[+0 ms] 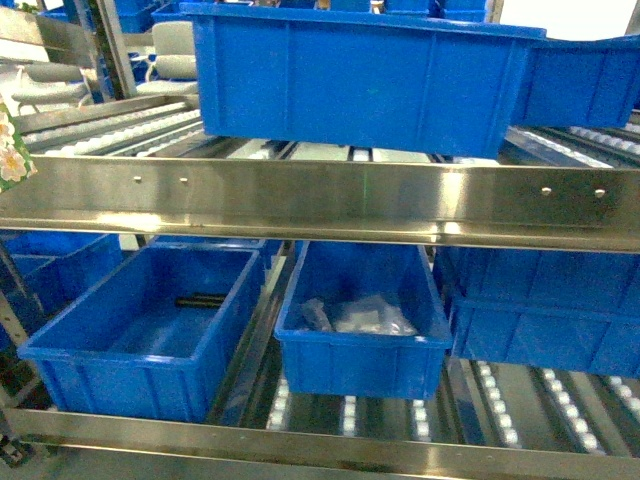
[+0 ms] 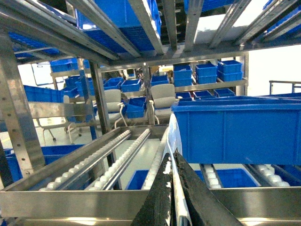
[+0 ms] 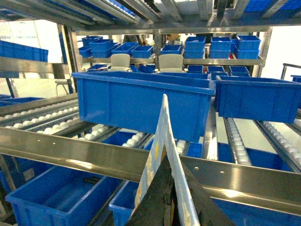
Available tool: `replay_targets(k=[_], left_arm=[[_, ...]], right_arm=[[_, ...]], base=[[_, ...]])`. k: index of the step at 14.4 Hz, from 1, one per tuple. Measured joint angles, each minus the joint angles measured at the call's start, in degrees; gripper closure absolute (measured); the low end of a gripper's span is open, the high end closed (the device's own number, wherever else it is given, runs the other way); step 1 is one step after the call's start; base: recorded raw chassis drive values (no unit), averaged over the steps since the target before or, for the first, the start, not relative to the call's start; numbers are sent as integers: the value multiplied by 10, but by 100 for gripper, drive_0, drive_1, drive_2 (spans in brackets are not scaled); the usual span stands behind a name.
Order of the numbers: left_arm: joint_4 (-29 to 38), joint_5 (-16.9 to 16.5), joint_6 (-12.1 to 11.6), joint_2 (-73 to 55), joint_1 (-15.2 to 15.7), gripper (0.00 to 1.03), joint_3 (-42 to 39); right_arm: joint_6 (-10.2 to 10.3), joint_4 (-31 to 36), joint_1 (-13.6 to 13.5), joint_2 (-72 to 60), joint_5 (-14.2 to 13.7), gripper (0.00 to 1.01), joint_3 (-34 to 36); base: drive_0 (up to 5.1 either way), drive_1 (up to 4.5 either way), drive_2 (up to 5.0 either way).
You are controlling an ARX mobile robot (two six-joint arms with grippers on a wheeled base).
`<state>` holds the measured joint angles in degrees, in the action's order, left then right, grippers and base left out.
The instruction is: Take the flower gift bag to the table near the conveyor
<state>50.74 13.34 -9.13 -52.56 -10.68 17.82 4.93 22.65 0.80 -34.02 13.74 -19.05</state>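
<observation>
Filling the head view is the conveyor (image 1: 320, 205), a stainless-steel rack with lanes of small white rollers on two levels and a broad shiny rail across the middle. No worktop shows in any view.

On the upper level sits a large blue bin (image 1: 365, 70), with a second blue bin (image 1: 585, 80) just beside it on the right. On the lower level stand three more: an open blue bin at left (image 1: 140, 340) with a small dark object lying inside, a middle bin (image 1: 362, 330) holding crumpled clear plastic bags (image 1: 360, 318), and stacked bins at right (image 1: 545, 310). Beyond the rack, both wrist views show further shelves of blue bins and two pale office chairs (image 2: 162, 101).

At the far left edge of the head view, a sliver of floral print (image 1: 12, 150) is visible, seemingly part of the flower gift bag.

The left gripper (image 2: 175, 197) has its dark fingers pressed close on a thin white edge of the flower gift bag (image 2: 173, 141), seen edge-on and rising upright between them.

The right gripper (image 3: 170, 200) likewise pinches a thin upright panel of the bag (image 3: 162, 136), white with a faint printed pattern, in front of the steel rail.
</observation>
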Motion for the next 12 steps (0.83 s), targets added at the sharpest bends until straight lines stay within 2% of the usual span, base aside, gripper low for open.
replay_targets(k=[12], left_arm=[[-1,0,0,0,0,101,0]], right_arm=[[0,0,0,0,0,99,0]], base=[[-482,264,264]])
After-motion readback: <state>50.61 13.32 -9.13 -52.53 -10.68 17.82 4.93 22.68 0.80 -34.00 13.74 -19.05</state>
